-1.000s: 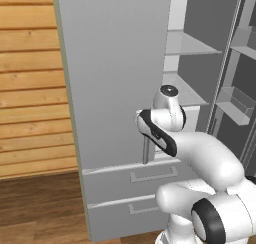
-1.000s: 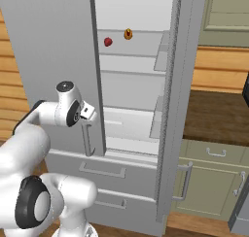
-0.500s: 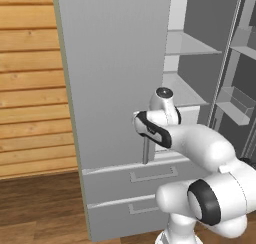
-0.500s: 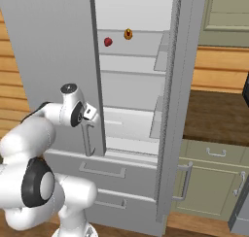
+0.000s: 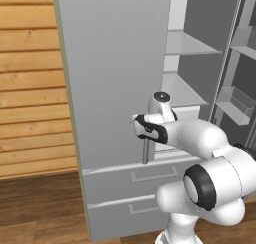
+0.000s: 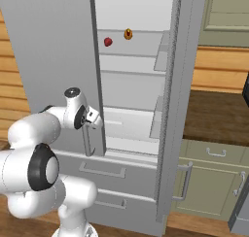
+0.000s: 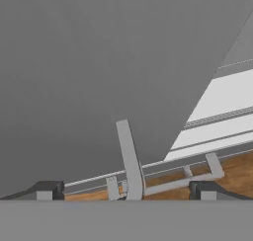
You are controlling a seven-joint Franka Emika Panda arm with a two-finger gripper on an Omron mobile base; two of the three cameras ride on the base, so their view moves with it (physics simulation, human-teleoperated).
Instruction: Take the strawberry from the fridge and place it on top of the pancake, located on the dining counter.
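Gripper (image 7: 126,189) jaws stand wide apart and hold nothing; in the hand view its two dark fingertips (image 7: 49,189) sit either side of the slim bar handle (image 7: 129,161) of the fridge's left door, with clear space between each tip and the bar. From the right base view the gripper (image 6: 94,118) is just beside that handle (image 6: 87,143), at the free edge of the left door (image 6: 53,51), low on the door and just above the drawer fronts. From the left base view the hand (image 5: 150,129) is at the same handle (image 5: 145,150), in front of the door's flat grey face (image 5: 112,73).

Below the door, the fridge (image 6: 131,177) has two drawer fronts, each with a horizontal handle; the upper drawer (image 6: 104,170) is nearest the hand. The left door is shut, and past its edge the white shelves of the interior show. The right door (image 6: 175,100) is swung wide open, its inner side carrying bins.

Farther in and well above the gripper, the strawberry (image 6: 108,42) lies on an upper shelf, toward the left. Near it to the right, on the same shelf, sits a small orange-yellow item (image 6: 128,34), too small to tell more.

Right of the fridge are a dark wood-grain top (image 6: 219,117) and pale green cabinet doors (image 6: 214,182) below it. Left of the fridge is a wood-plank wall (image 5: 30,83)
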